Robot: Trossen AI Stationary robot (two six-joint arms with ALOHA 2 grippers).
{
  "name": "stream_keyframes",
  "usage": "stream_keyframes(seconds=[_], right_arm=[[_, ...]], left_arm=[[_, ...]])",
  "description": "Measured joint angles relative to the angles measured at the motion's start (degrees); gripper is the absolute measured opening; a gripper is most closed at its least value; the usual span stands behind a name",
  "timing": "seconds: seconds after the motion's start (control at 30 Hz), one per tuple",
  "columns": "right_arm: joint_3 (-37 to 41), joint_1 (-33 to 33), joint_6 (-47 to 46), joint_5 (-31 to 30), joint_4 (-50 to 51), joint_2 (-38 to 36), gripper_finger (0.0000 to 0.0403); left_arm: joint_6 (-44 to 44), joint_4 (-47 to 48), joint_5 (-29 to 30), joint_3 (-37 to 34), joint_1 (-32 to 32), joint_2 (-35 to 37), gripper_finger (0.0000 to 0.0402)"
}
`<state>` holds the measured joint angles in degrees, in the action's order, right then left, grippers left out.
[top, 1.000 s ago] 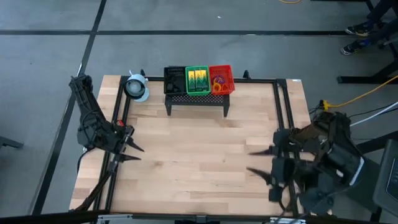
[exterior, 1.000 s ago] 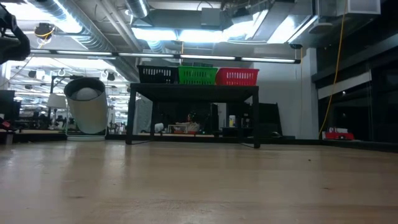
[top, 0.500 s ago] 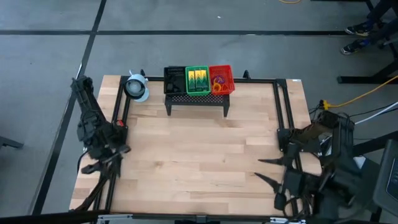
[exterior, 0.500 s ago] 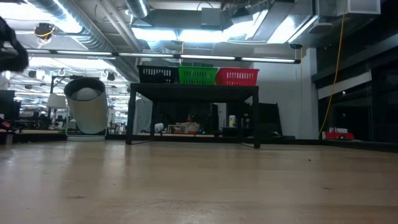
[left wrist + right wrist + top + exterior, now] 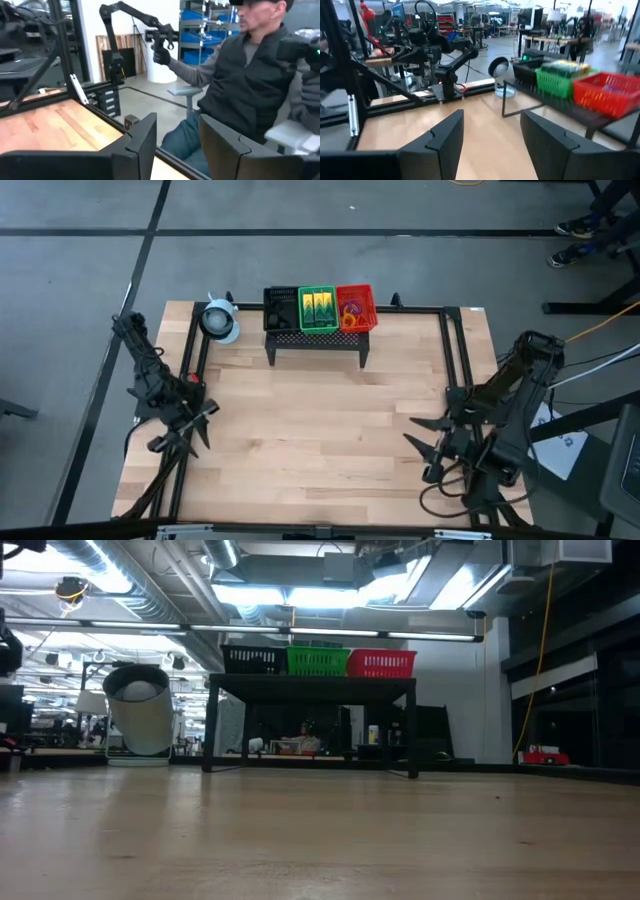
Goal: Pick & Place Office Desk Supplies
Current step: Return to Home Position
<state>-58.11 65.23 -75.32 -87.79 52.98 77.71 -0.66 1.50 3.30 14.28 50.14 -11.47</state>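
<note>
Three small trays stand in a row on a black mesh stand [image 5: 317, 338] at the table's far edge: a black tray [image 5: 281, 307], a green tray [image 5: 317, 308] holding yellow-green boxes, and a red tray [image 5: 356, 307] holding orange and purple loops. My left gripper [image 5: 185, 430] is open at the table's left edge, level, with nothing between its fingers [image 5: 142, 145]. My right gripper [image 5: 410, 431] is open near the right edge, pointing across the table. Its wrist view shows the green tray [image 5: 560, 80] and red tray [image 5: 607, 95] far ahead.
A whitish desk lamp stands left of the stand at the far left. A black frame rail [image 5: 452, 350] runs along the table's sides. A seated person [image 5: 250, 75] shows beyond the table's edge in the left wrist view. Bare wood [image 5: 320, 430] lies between the arms.
My right gripper has come down toward the table and rolled, drawing slightly toward the right edge. My left gripper has sunk a little and swung from pointing across the table toward the near edge. Neither has changed its opening. The trays have stayed put.
</note>
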Motion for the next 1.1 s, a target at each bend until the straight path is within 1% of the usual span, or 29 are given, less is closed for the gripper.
stream_keyframes(seconds=[0.03,0.1,0.17,0.23,0.27,0.3,0.33,0.37,0.4,0.43,0.47,0.5,0.53,0.6,0.67,0.7,0.73,0.83,0.87,0.93,1.0,1.03,1.1], right_arm=[[0.84,-0.69,1.66,0.72,-3.47,0.01,0.0196],[1.08,-2.45,7.37,4.05,-9.27,0.24,0.0196],[-0.09,-4.23,16.27,8.62,-14.11,0.07,0.0196],[-1.03,-6.41,24.89,10.31,-19.78,-0.98,0.0196],[-1.11,-8.06,29.92,11.76,-24.2,-1.44,0.0196],[-1.07,-10.33,36.67,16.44,-30.27,-1.55,0.0196],[-0.37,-13.05,45.31,23.79,-38.87,-1.44,0.0196],[1.29,-16.57,56.64,34.76,-51.22,-1.1,0.0196],[3.38,-19.86,68.27,48.53,-65.27,-0.5,0.0196],[5.2,-23.0,78.12,64.9,-77.03,0.21,0.0196],[6.55,-26.31,84.17,78.66,-83.58,0.41,0.0196],[7.53,-29.45,84.84,86.74,-85.08,0.14,0.0196],[8.38,-32.05,81.78,89.14,-83.38,-0.29,0.0196],[10.99,-35.6,73.55,86.2,-78.15,-0.8,0.0196],[13.45,-38.61,71.55,85.55,-78.78,-0.65,0.0196],[14.54,-39.46,72.43,86.67,-81.06,-0.84,0.0196],[15.36,-39.67,73.39,89.08,-81.92,-1.71,0.0196],[18.67,-39.2,77.51,96.53,-80.49,-8.39,0.0196],[20.24,-39.01,78.73,98.05,-80.61,-11.05,0.0196],[24.36,-37.64,80.09,97.63,-80.29,-16.76,0.0196],[28.83,-34.51,78.48,91.89,-80.39,-22.35,0.0196],[31.5,-32.52,77.69,87.54,-80.77,-25.05,0.0196],[36.57,-28.7,77.44,76.73,-82.19,-28.83,0.0196]], left_arm=[[0.03,-0.34,-0.27,0.02,-0.35,0.21,0.0143],[0.02,-0.41,-1.16,0.02,-0.82,0.3,0.0143],[0.28,-0.69,-1.38,0.09,-1.31,0.29,0.0143],[0.47,-0.84,-1.9,0.09,-1.7,0.29,0.0143],[0.49,-0.82,-2.49,0.07,-1.82,0.24,0.0143],[0.5,-0.81,-3.33,0.07,-1.9,0.22,0.0143],[0.49,-0.81,-4.26,0.07,-1.91,0.22,0.0143],[0.47,-0.81,-5.19,0.07,-1.91,0.22,0.0143],[0.45,-0.84,-6.03,0.07,-1.91,0.25,0.0143],[0.46,-0.97,-6.36,0.07,-1.89,0.29,0.0143],[0.64,-1.05,-6.47,0.07,-1.89,0.29,0.0143],[1.39,-0.93,-6.48,0.07,-1.89,0.27,0.0143],[1.76,-0.65,-6.52,0.07,-1.89,0.25,0.0143],[1.52,0.58,-7.96,0.07,-1.91,0.24,0.0143],[0.12,1.79,-9.77,0.07,-1.89,0.69,0.0143],[-0.14,1.68,-10.37,0.07,-1.89,1.19,0.0143],[-0.33,1.65,-10.94,0.07,-1.91,1.73,0.0143],[-1.95,3.39,-11.92,0.07,-1.91,4.75,0.0143],[-2.2,4.42,-11.83,0.07,-1.91,5.95,0.0143],[-2.41,5.52,-9.98,-0.5,-1.91,8.36,0.0143],[-3.37,6.75,-7.48,-2.2,-1.93,11.15,0.0143],[-3.63,6.99,-7.02,-2.94,-1.96,11.29,0.0143],[-2.67,7.34,-6.31,-4.26,-2.44,11.47,0.0143]])
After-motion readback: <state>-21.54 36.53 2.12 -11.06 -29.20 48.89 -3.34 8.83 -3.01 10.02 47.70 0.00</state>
